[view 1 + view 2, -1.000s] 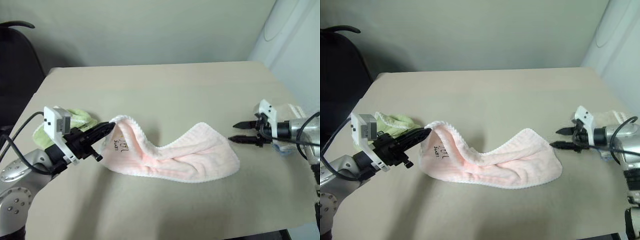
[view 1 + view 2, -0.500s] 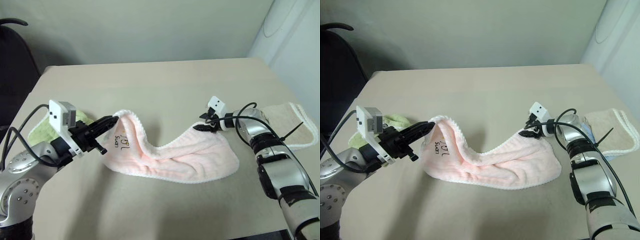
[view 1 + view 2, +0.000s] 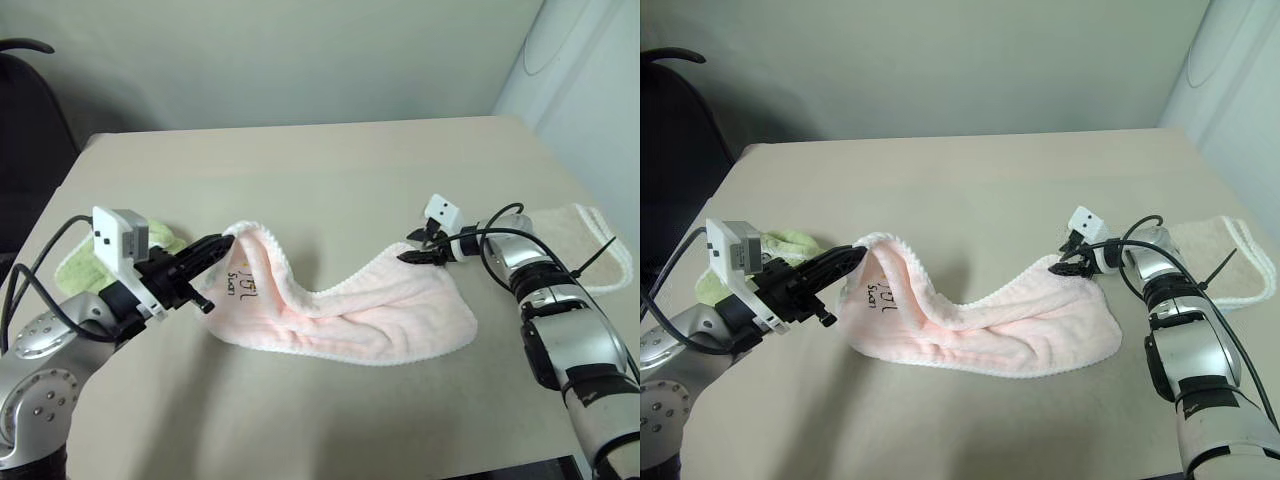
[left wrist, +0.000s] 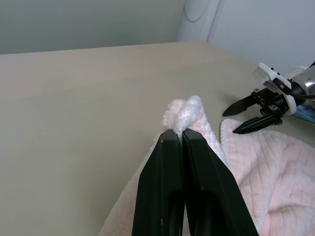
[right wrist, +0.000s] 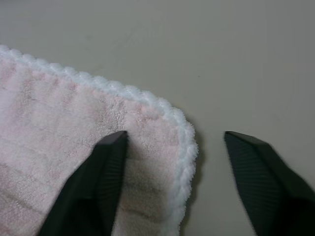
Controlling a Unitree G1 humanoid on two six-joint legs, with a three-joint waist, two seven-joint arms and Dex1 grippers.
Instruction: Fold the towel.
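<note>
The right gripper (image 3: 412,248) has swung in from the table's (image 3: 330,165) right edge and now straddles the right corner of the towel (image 3: 345,310), its black fingers part open, one on the pink terry, the other over bare table past the scalloped white trim, gripping nothing. The left gripper (image 4: 177,140) is clamped tight on the towel's left corner, holding it lifted near the left edge. Between them the fluffy, ribbed cloth sags onto the table's middle. A lime-green terry cloth (image 3: 85,262) lies behind the left gripper; a beige ribbed towel (image 3: 590,250) sits at the right edge.
</note>
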